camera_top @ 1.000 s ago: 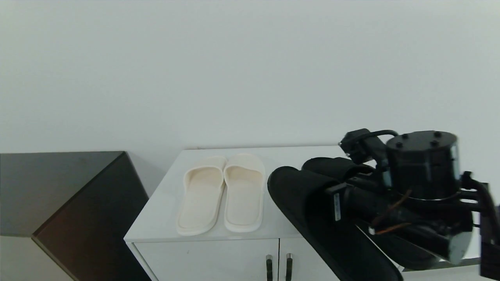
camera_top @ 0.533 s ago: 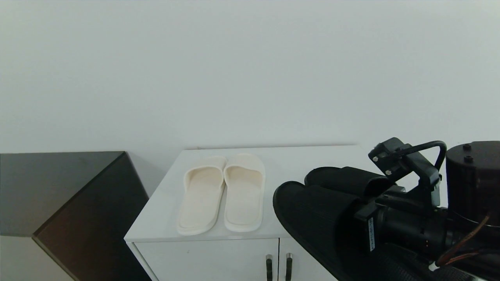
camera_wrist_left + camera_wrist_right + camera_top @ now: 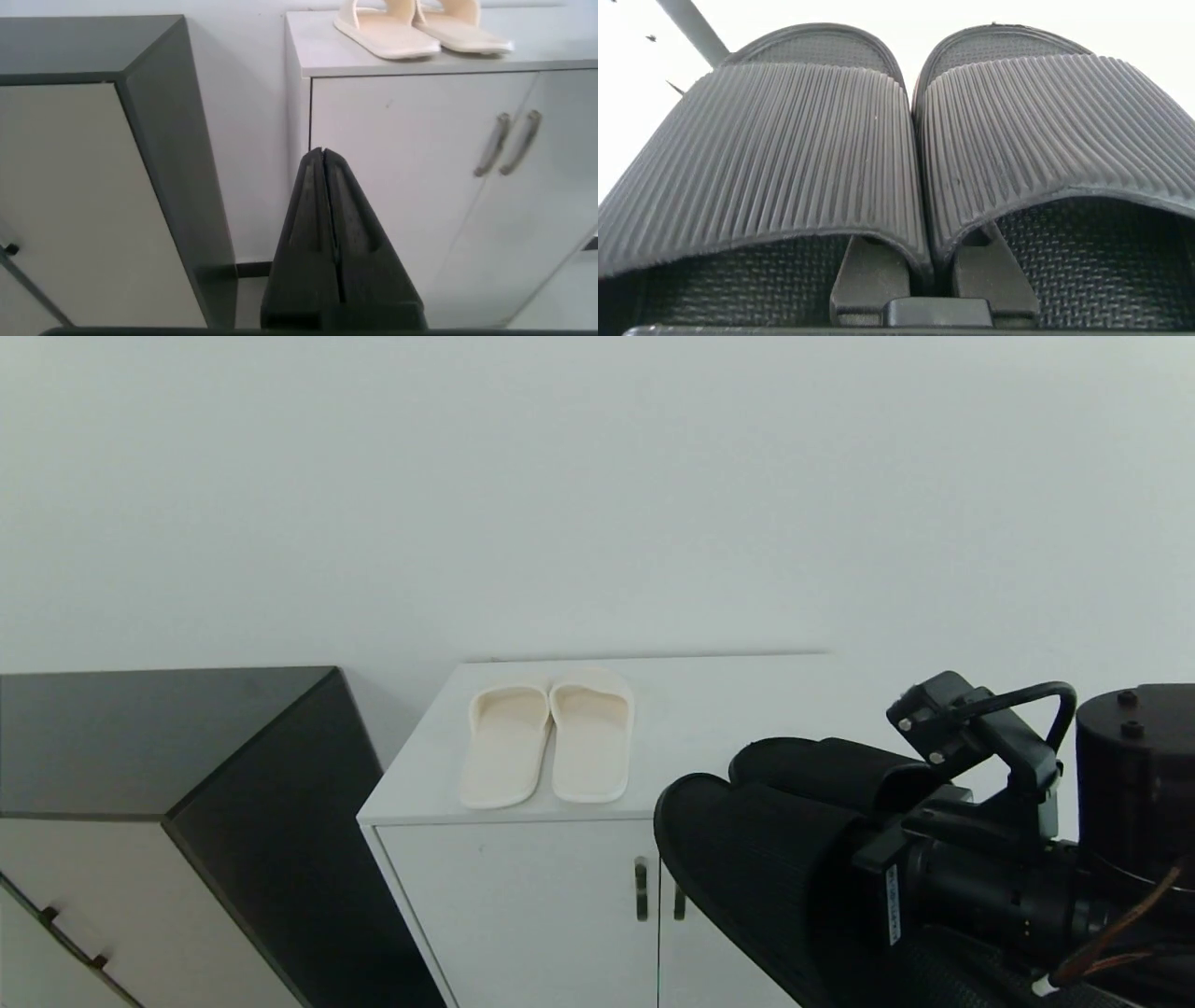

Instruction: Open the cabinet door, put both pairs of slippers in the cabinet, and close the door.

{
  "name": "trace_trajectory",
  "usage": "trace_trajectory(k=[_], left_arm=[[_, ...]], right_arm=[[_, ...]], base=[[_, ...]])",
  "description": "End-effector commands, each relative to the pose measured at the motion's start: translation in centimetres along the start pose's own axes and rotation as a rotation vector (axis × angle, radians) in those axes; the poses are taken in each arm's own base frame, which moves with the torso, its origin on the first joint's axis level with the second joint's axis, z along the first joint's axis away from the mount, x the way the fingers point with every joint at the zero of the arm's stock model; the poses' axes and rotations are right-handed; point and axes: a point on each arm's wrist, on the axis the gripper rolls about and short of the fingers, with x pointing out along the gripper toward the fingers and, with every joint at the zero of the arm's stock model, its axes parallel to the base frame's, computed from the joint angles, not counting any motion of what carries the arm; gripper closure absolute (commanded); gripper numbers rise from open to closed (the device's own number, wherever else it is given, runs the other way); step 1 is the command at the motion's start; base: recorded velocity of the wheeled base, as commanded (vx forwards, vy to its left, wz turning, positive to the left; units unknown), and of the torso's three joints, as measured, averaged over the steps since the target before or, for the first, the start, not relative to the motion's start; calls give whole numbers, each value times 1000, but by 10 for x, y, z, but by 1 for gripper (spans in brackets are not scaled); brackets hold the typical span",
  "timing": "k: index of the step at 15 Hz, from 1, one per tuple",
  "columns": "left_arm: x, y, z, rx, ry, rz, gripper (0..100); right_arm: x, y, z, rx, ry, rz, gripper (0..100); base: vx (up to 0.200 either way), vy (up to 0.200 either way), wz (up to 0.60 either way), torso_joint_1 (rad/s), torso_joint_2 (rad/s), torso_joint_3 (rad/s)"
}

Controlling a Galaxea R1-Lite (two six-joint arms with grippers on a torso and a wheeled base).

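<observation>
A pair of cream slippers (image 3: 549, 737) lies side by side on the left part of the white cabinet's top (image 3: 738, 705), and also shows in the left wrist view (image 3: 420, 23). Both cabinet doors (image 3: 523, 915) are closed, their two handles (image 3: 640, 889) meeting at the middle. The pair of black ribbed slippers (image 3: 775, 840) hangs in the air in front of the cabinet's right half, clear of its top. My right gripper (image 3: 926, 275) is shut on the two inner edges under the straps (image 3: 831, 149). My left gripper (image 3: 323, 159) is shut and empty, low, facing the cabinet front (image 3: 402, 159).
A dark-topped cabinet (image 3: 187, 737) with pale drawer fronts stands close to the left of the white one, with a narrow gap between them (image 3: 252, 140). A plain wall rises behind both. The right arm (image 3: 1027, 887) covers the white cabinet's right part.
The head camera has moved: the cabinet looks farther off and more of its doors shows. The right arm still holds the black slippers in the air.
</observation>
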Motion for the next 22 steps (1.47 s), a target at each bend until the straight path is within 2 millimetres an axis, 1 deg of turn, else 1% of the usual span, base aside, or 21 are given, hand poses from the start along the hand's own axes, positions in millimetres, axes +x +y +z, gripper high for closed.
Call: trace_trajectory(k=[1, 4, 8, 14, 20, 21, 22], left_arm=[[0, 0, 0, -1, 0, -1, 100], [0, 0, 0, -2, 0, -1, 100], [0, 0, 0, -4, 0, -1, 100], [0, 0, 0, -7, 0, 1, 100], [0, 0, 0, -13, 0, 3, 100], [0, 0, 0, -13, 0, 3, 0], [0, 0, 0, -13, -2, 4, 0]], right_arm=[[2, 0, -6, -6, 13, 0, 100], [1, -1, -11, -35, 4, 15, 100], [1, -1, -10, -36, 4, 14, 100], [1, -1, -16, -56, 23, 22, 100], [0, 0, -17, -58, 26, 35, 100], [0, 1, -17, -59, 28, 36, 100], [0, 0, -18, -59, 29, 35, 100]], base=[[0, 0, 0, 0, 0, 0], [0, 0, 0, 0, 0, 0], [0, 0, 0, 0, 0, 0], [0, 0, 0, -6, 13, 11], [0, 0, 0, -187, 460, 268], [0, 0, 0, -207, 530, 325], [0, 0, 0, -212, 525, 325]])
